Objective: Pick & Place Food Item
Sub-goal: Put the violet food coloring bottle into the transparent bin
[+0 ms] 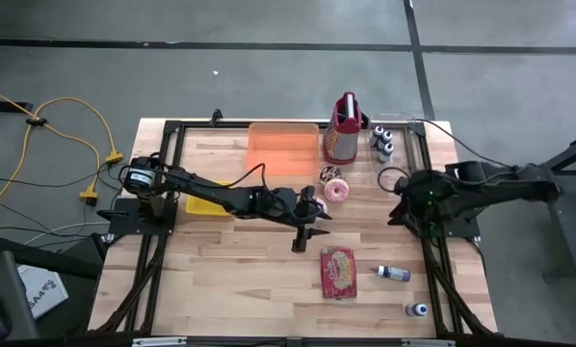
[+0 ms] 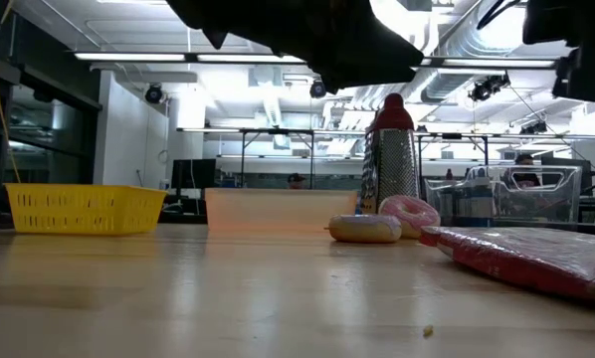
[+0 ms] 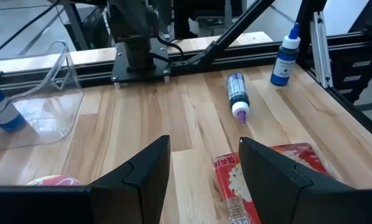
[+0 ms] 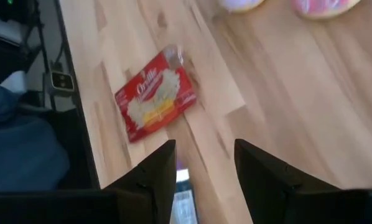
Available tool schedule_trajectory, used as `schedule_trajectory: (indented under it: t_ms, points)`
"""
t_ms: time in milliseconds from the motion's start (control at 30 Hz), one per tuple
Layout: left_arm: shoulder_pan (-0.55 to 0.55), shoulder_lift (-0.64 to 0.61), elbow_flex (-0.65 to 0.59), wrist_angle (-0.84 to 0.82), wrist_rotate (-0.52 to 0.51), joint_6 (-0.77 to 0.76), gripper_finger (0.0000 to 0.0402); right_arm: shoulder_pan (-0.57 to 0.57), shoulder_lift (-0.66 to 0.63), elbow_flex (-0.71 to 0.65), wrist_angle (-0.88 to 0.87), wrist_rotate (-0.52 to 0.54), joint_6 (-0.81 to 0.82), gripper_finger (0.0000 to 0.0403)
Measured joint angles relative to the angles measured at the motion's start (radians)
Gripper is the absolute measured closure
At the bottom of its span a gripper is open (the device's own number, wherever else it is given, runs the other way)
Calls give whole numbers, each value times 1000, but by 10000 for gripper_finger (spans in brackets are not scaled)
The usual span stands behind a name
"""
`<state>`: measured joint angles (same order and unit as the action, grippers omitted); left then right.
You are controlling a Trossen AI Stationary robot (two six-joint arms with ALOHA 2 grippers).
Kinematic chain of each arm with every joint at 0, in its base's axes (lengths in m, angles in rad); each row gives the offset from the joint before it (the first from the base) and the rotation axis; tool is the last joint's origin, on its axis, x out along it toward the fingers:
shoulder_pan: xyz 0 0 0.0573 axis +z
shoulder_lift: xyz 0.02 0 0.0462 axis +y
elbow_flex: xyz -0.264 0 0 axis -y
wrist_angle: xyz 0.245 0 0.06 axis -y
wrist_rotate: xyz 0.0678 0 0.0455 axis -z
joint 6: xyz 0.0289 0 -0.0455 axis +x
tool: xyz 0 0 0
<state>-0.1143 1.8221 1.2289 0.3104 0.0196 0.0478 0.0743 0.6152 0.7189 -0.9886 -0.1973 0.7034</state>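
1. The red popcorn packet (image 1: 338, 272) is the likeliest food item in play, though the three doughnuts are candidates too; it lies flat on the bench (image 1: 221, 270), near the front edge and right of centre, untouched.
2. Far left, a yellow basket (image 1: 203, 204) sits at the left arm's elbow, and an orange tray (image 1: 283, 146) waits at the back; either could be the drop spot, I can't say which.
3. Centre stage: the left pincer (image 1: 302, 237) hangs over the middle of the bench, jaws partly open and holding nothing, just short of the packet.
4. Its wrist view shows the packet just ahead of the fingertips, slightly to one side.
5. By my reading we're in the approach, grasp not yet made.
6. Behind that, a chocolate doughnut (image 1: 329, 174) with white icing and a pink-frosted doughnut (image 1: 338, 190) touch each other, near a red-topped grater (image 1: 343, 130).
7. Small bottles lie on the bench right of the packet.
8. Right side: the right pincer (image 1: 402, 210) moves above the right edge, jaws parted, empty.
9. Next move calls for the left arm to shift over the packet, drop, and close on its edge; it's flat and crinkly, so a slip is possible.
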Motion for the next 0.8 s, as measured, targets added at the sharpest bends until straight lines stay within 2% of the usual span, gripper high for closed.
schedule_trajectory:
  t_ms: [233, 433, 800]
  points:
    - [0, 0, 0, 0, 0, -3, 215, 210, 99, 0, 48, 42, 143, 265]
    - [0, 0, 0, 0, 0, -6, 215, 385, 244, 0, 112, 37, 168, 268]
    - [0, 0, 0, 0, 1, -45, 215, 604, 431, 0, 99, 70, 293, 268]
